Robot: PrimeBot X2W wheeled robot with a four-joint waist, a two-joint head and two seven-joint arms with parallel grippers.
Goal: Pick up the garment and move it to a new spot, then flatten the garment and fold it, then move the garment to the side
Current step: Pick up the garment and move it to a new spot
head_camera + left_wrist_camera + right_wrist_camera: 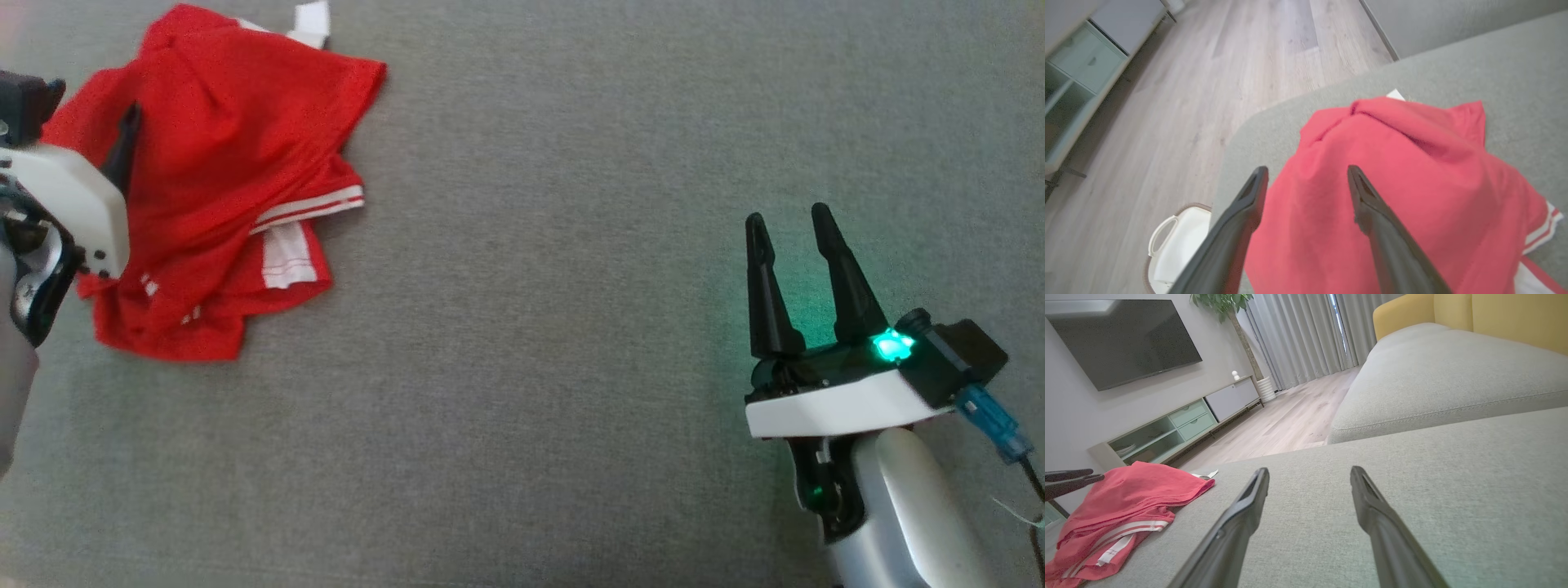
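Note:
The red garment [220, 163], with white stripes at its hems, lies crumpled on the grey cushion [571, 327] at the upper left of the head view. My left gripper [1307, 171] is open over the garment's near part, with red cloth showing between and below its fingers and nothing pinched. In the head view one dark finger [126, 143] of it sticks out over the cloth from the white housing. My right gripper [788, 220] stands open at the lower right, far from the garment [1126, 502], with only bare grey fabric between its fingers [1249, 510].
The garment lies near the cushion's rounded corner [1241, 134], beyond which is wooden floor [1188, 102] with a white basket [1175, 245] below. A second grey cushion [1433, 375], a yellow backrest [1494, 314] and a low cabinet [1180, 424] lie further off.

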